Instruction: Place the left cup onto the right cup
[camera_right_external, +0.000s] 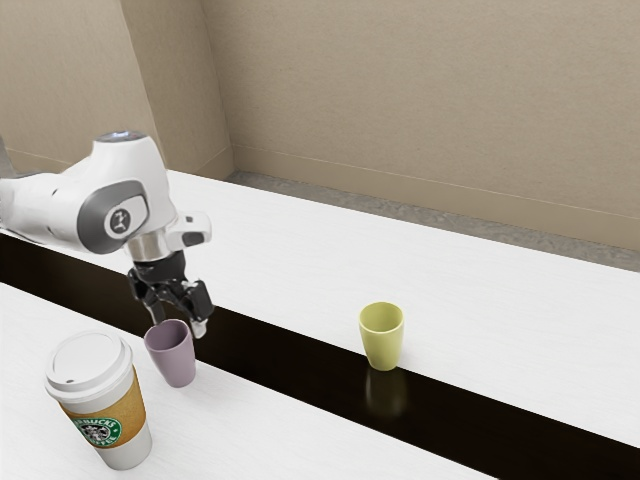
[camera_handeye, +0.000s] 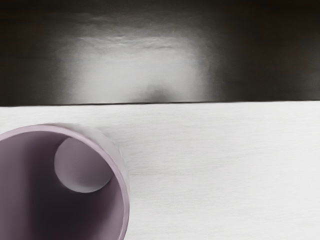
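The arm (camera_right_external: 90, 205) comes in from the exterior view's left and bends down over the counter (camera_right_external: 420, 270). Its end effector (camera_right_external: 177, 322) hangs right above the purple cup (camera_right_external: 172, 358), with the tips down at the level of the cup's rim. The fingers (camera_right_external: 199, 322) stand wide apart, about as wide as the cup's mouth, and they have hold of nothing. The purple cup stands on the white counter with its mouth up, just beside the edge of a dark glossy strip (camera_right_external: 300, 375) that runs across the counter behind it.

Taking the purple cup as the landmark, the yellow-green cup (camera_right_external: 381, 335) stands well apart from it toward the exterior view's right, upright on the dark strip, which shows its faint reflection. A paper coffee cup (camera_right_external: 100, 405) with a white lid, a brown sleeve and a green round logo stands near the purple cup, on its other side and closer to the camera.

In the wrist view the purple cup (camera_handeye: 30, 210) is seen from above, its inside and round bottom showing. Beyond it lies white counter (camera_handeye: 225, 175), then the dark strip (camera_handeye: 260, 55).
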